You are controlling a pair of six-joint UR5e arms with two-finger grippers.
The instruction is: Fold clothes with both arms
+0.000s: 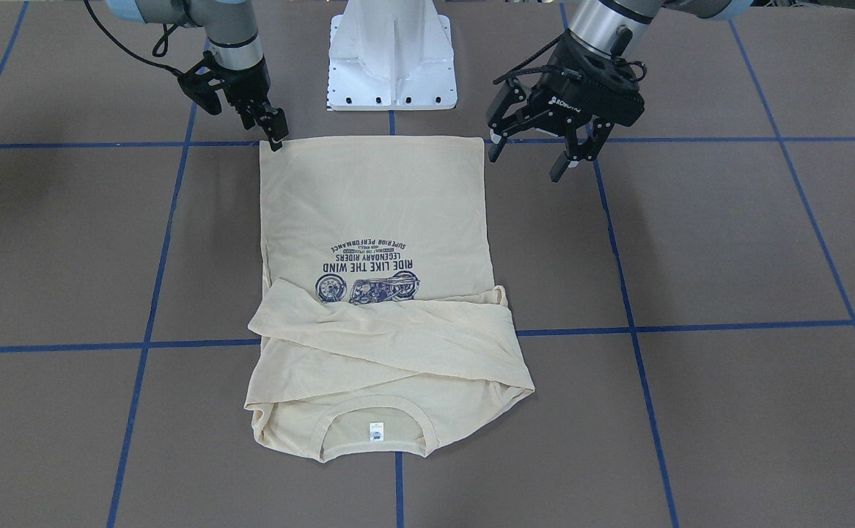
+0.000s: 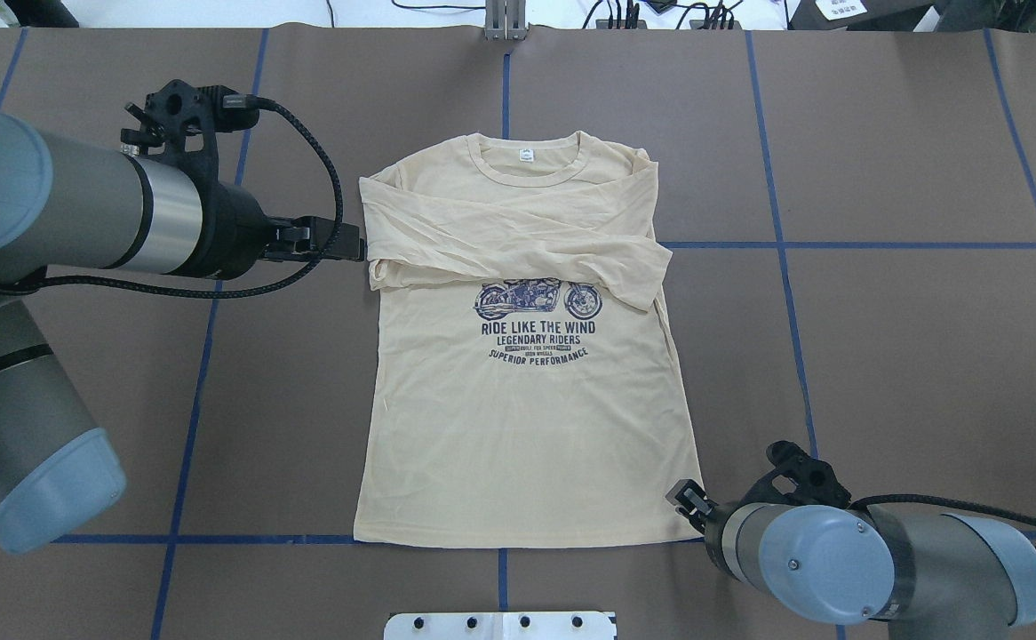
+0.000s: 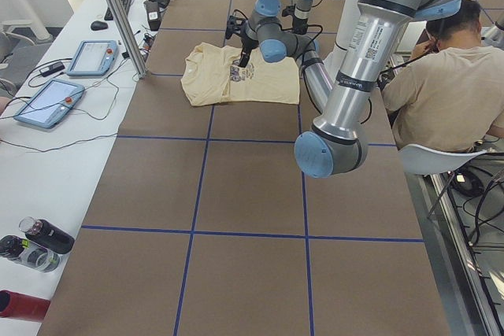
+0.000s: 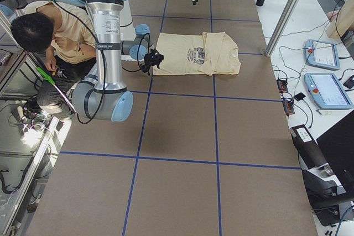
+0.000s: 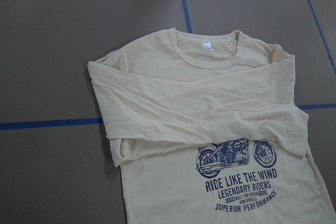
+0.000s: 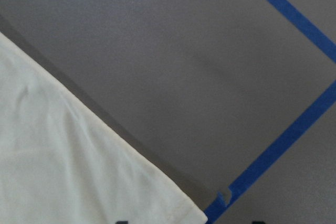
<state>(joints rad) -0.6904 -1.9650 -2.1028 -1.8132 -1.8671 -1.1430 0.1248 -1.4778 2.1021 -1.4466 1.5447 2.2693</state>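
a cream long-sleeved shirt (image 2: 518,427) lies flat and print-up on the brown table (image 2: 882,356), its sleeves (image 2: 518,253) crossed over the chest. its long axis runs straight out from the robot, hem at the robot's side and collar (image 2: 527,169) at the far side. the right gripper (image 1: 275,138) is down at the hem corner (image 6: 195,214) on the robot's right. its wrist camera shows that corner lying between two dark fingertips (image 6: 122,222) set apart at the bottom edge, so the jaws read as spread and not closed on cloth. the left gripper (image 1: 526,165) hangs with jaws wide apart and nothing in them, raised well above the table off the shirt's left edge, and its wrist camera takes in the collar and crossed sleeves from height. the right gripper is thus the nearer to a hold. the left gripper looks to need to come down to the other hem corner (image 2: 360,536) before both can lift the hem and carry it along the shirt's length toward the collar, a likely next fold.
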